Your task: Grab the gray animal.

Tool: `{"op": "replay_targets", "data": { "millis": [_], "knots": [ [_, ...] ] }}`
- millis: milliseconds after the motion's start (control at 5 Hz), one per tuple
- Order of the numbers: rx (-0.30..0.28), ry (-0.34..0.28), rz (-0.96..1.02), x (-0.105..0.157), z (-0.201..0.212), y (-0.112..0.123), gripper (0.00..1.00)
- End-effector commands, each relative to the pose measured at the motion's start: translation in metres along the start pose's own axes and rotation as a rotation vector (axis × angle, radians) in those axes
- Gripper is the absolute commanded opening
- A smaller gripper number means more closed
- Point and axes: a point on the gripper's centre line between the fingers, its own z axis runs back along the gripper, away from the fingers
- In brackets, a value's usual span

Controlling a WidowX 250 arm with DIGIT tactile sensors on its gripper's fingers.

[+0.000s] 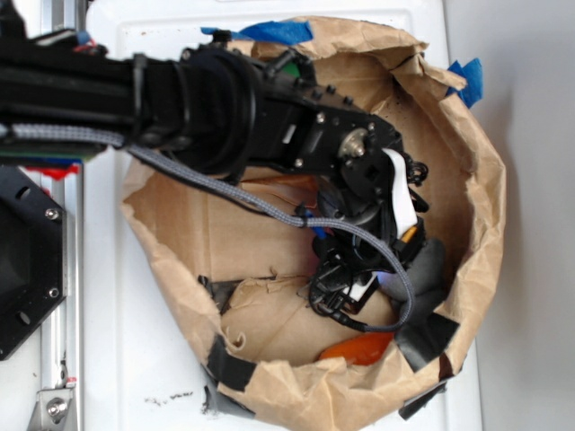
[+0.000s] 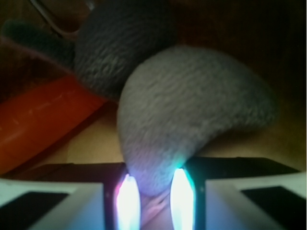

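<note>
The gray animal fills the wrist view as soft gray rounded lobes, with a pinkish patch low between my fingers. My gripper is shut on the narrow end of the nearer lobe, and its glowing fingers press both sides. In the exterior view the gripper reaches down into the brown paper bag. Part of the gray animal shows just to the gripper's right; the arm hides the rest.
An orange-red tool handle lies in the bag near its front wall, and it also shows left of the toy as the handle. Black tape patches and blue tape sit on the bag rim. A metal rail runs at left.
</note>
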Motion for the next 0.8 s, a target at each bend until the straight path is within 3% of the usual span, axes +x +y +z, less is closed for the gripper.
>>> {"op": "replay_targets", "data": {
  "millis": [0, 200, 600],
  "knots": [
    [0.040, -0.048, -0.061, 0.015, 0.048, -0.015, 1.00],
    [0.080, -0.058, -0.088, 0.019, 0.062, -0.018, 1.00],
    [0.116, -0.020, -0.124, 0.027, 0.060, -0.003, 1.00]
  ]
}}
